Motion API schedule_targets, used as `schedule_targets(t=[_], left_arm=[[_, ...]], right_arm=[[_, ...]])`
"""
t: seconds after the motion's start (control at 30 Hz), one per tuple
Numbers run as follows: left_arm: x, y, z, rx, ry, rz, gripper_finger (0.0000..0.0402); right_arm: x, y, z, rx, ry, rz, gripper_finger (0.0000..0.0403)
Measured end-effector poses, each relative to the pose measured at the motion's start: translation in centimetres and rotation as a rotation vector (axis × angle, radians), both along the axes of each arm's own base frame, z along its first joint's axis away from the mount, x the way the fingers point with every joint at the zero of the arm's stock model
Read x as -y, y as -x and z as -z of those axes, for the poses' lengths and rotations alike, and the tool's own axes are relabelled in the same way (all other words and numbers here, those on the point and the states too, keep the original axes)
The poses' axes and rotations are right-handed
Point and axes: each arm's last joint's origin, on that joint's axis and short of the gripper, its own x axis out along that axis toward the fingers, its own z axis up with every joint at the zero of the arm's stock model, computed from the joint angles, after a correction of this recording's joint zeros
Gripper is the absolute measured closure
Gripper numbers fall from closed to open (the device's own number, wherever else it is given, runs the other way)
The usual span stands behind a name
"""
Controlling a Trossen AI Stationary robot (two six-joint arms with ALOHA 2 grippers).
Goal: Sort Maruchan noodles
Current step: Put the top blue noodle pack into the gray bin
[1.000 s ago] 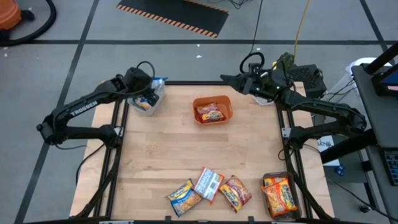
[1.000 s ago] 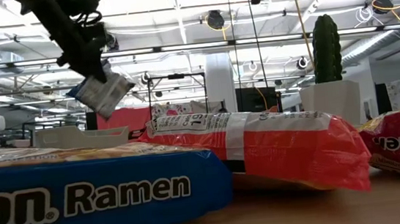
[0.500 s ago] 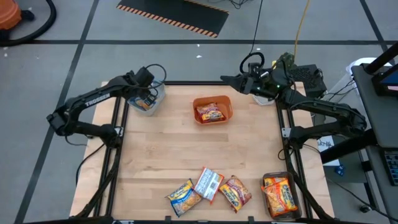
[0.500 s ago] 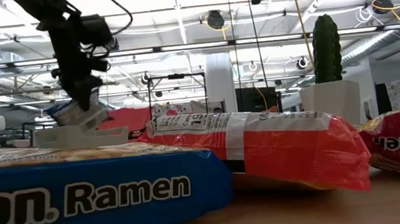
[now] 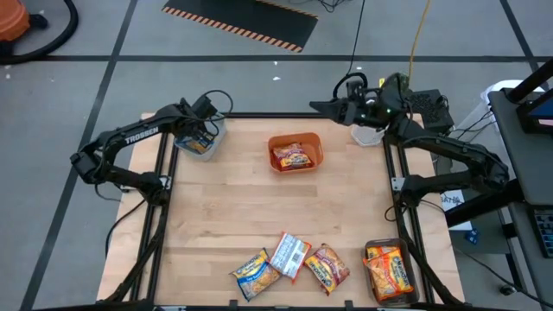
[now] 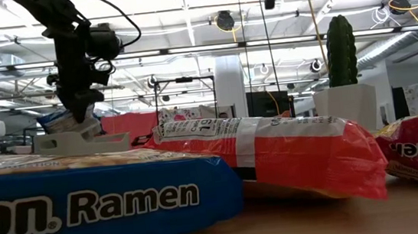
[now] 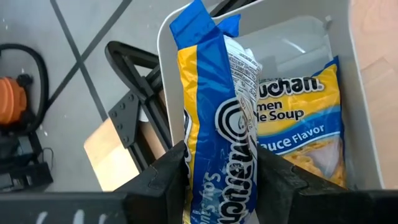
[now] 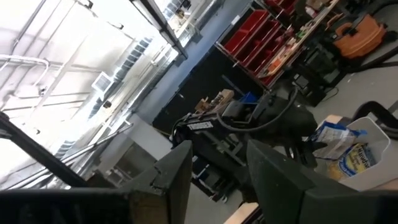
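Note:
My left gripper [image 5: 201, 131] is at the table's far left corner, shut on a yellow-blue noodle packet [image 7: 214, 124] that reaches down into the grey bin [image 5: 207, 143]. A second yellow-blue packet [image 7: 301, 127] lies flat on that bin's floor. The orange bin [image 5: 295, 152] holds one orange packet. Three more packets [image 5: 289, 263] lie side by side on the table at its near edge. My right gripper [image 5: 318, 107] hangs open in the air at the far right corner, touching nothing. My left gripper pinches the yellow-blue packet between its two fingers [image 7: 163, 180], across the packet's width near one short end [image 7: 217, 186]. The fingers come from above, pointing down. The packet hangs edge-on below them, its free end [image 6: 62, 120] inside the grey bin [image 6: 81, 141].
A dark bin [image 5: 389, 270] with orange packets stands at the near right corner. A white bin [image 5: 370, 136] sits at the far right corner under my right arm. The wooden table [image 5: 259, 203] is bare in the middle. Black frame rails run along both table sides.
My left gripper has gone down and toward the table's far left corner, turning to point down at a slant. The yellow-blue packet, held all the while, has come from above the grey bin down into it.

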Motion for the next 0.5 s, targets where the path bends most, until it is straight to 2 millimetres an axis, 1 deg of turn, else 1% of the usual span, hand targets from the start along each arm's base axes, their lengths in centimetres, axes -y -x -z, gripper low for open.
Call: schedule_targets(t=[0.07, 0.13, 0.37, 0.5], left_arm=[[0.02, 0.02, 0.01, 0.007, 0.000, -0.015, 0.0245], [0.04, 0.03, 0.02, 0.010, 0.000, -0.023, 0.0228], [0.03, 0.04, -0.05, 0.036, -0.008, -0.053, 0.0150], [0.14, -0.27, -0.52, 0.120, 0.031, -0.043, 0.0125]], right_arm=[[0.28, 0.18, 0.01, -0.003, 0.005, -0.015, 0.0252], [0.48, 0.33, 0.01, -0.005, -0.001, -0.036, 0.0252], [0.60, 0.55, 0.04, -0.013, -0.028, -0.126, 0.0252], [0.46, 0.56, -0.02, -0.012, -0.042, -0.178, 0.0252]])
